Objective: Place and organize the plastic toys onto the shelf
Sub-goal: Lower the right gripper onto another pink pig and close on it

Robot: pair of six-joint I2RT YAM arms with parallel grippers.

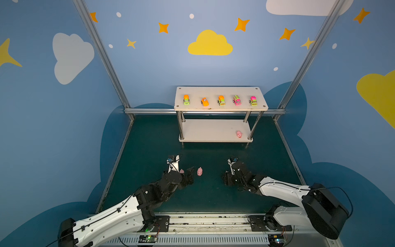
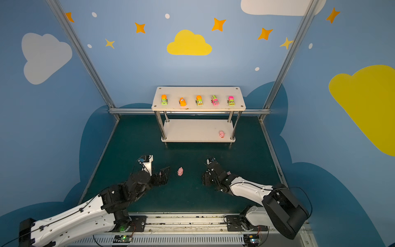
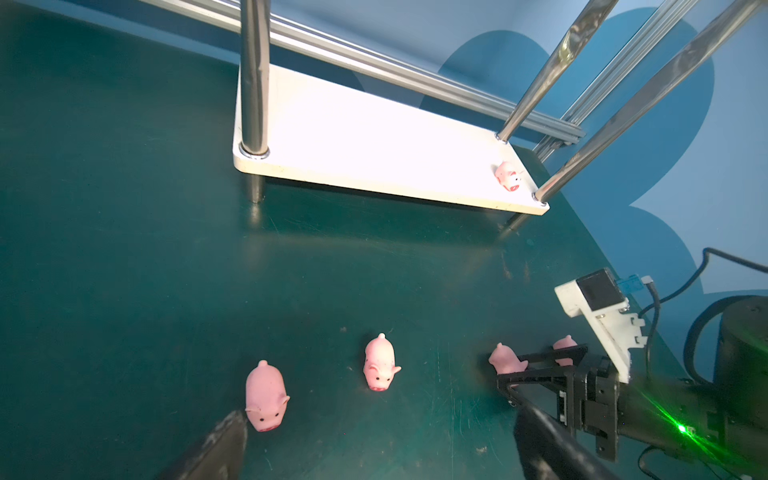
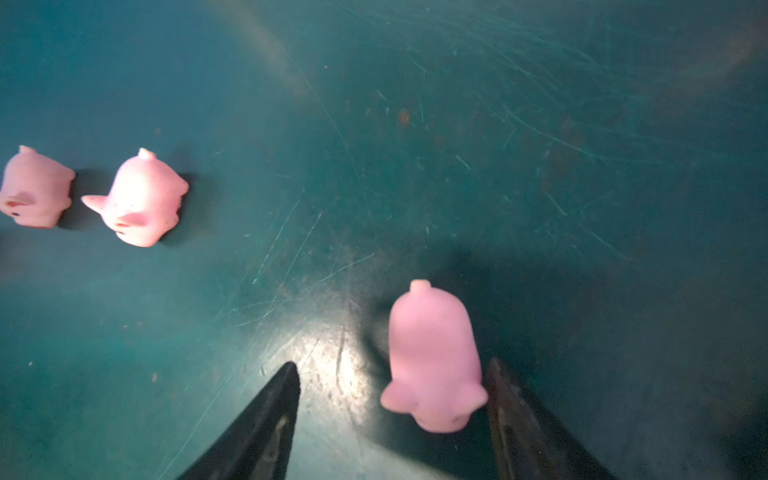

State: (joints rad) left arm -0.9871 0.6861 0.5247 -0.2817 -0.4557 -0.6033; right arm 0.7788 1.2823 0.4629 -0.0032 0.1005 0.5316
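The white shelf (image 1: 220,92) (image 2: 196,130) (image 3: 374,145) stands at the back, with several toy vehicles (image 1: 221,100) in a row on its top board. One pink pig (image 1: 239,134) (image 3: 509,176) stands at the right end of the lower board. My left gripper (image 3: 376,419) (image 1: 186,171) is wide open low over the mat. One pig (image 3: 266,397) sits by one of its fingers and another pig (image 3: 379,363) (image 1: 199,171) lies just ahead. My right gripper (image 4: 392,365) (image 1: 227,178) points down, open around a pig (image 4: 434,357) that lies close to one finger.
One more pig stands on the green mat (image 1: 213,196) beside the right gripper. Metal frame rails (image 1: 149,111) and blue walls close in the mat. The two grippers face each other across a narrow gap.
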